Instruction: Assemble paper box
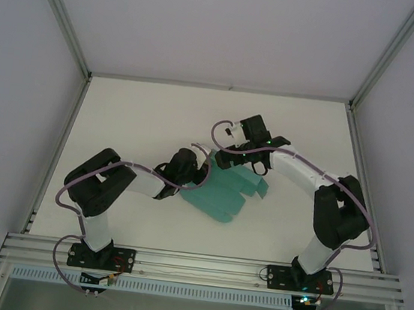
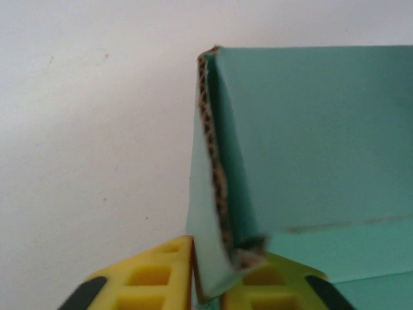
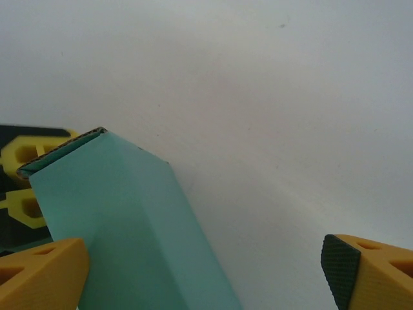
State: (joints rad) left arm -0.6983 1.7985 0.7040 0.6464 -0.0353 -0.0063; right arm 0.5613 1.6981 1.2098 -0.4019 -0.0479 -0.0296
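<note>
No letters, numbers, labels, brand names or signs can be read in any of the views. The paper box [image 1: 221, 194] shows only plain teal faces, and its cut edge shows only bare brown cardboard.

white table [image 1: 144, 109], pale grey walls [image 1: 5, 138], aluminium frame posts [image 1: 59, 8], soft even light

Teal paper box [image 1: 221, 194] lies mid-table, partly folded.

table [image 1: 143, 117]: white, bare | front rail [image 1: 201, 264]: aluminium | back wall [image 1: 231, 22]: grey
</note>
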